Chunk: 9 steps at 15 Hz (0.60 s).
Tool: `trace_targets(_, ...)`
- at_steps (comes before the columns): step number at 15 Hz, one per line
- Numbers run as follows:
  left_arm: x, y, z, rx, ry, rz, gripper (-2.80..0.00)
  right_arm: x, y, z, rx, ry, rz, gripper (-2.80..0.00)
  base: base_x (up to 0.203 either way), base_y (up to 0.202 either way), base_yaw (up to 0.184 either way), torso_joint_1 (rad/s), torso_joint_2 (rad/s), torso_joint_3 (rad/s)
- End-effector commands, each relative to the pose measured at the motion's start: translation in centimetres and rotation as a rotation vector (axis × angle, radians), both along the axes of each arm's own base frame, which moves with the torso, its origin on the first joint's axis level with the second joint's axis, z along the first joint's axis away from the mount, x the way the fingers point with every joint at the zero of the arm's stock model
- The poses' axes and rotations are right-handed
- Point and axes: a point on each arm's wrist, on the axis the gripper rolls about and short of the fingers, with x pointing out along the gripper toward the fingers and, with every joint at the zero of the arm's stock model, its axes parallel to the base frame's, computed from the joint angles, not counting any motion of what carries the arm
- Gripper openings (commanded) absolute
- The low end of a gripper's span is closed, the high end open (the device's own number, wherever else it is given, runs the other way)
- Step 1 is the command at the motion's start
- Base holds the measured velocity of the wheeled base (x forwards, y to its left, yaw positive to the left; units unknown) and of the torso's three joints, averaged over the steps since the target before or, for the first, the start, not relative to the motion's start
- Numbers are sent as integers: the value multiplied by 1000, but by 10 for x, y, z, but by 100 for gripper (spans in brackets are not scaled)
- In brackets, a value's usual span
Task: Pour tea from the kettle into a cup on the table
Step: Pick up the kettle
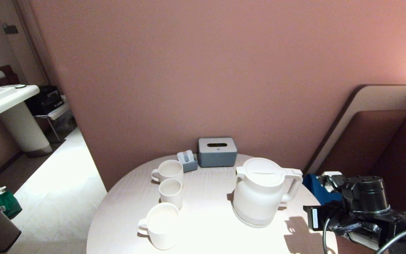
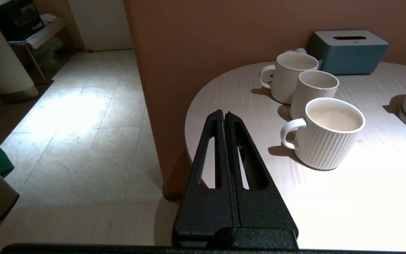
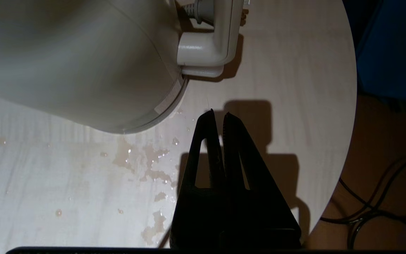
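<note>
Head view: kettle point(image 1: 261, 190) upright on table point(image 1: 203, 240) right of three cups, nearest cup point(image 1: 160, 224) holding tea point(image 2: 336, 119); right gripper point(image 3: 218, 114) clenched empty near kettle's handle, left gripper point(image 2: 224, 114) clenched empty off the table's left edge.

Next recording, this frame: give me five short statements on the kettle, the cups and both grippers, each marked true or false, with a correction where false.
1. The kettle stands upright on the table. True.
2. The right gripper is clamped on the kettle's handle. False: it is shut on nothing, above the table near the kettle's base.
3. The nearest cup holds pale liquid. True.
4. The left gripper grips the handle of that cup. False: it is shut and empty, off the table's edge, apart from the cups.
5. The table by the kettle is dry. False: the right wrist view shows spilled drops and puddles there.
</note>
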Motion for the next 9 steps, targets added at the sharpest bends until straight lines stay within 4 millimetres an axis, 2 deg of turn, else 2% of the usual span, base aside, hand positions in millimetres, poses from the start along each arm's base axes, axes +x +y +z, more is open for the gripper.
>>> trace_targets(1,0,0,0,-1,0,0,-280,12,3,-13,-10,19,-7,-280,0,0,0,0,0,0)
trace_targets(2,0,0,0,-1,0,0,-280,15,3,-13,-15,14,-13,0,0,0,0,0,0,0)
trace_targets(9,0,0,0,-1,0,0,-280,25,0,-5,-42,-39,-77,0,0,0,0,0,0,0)
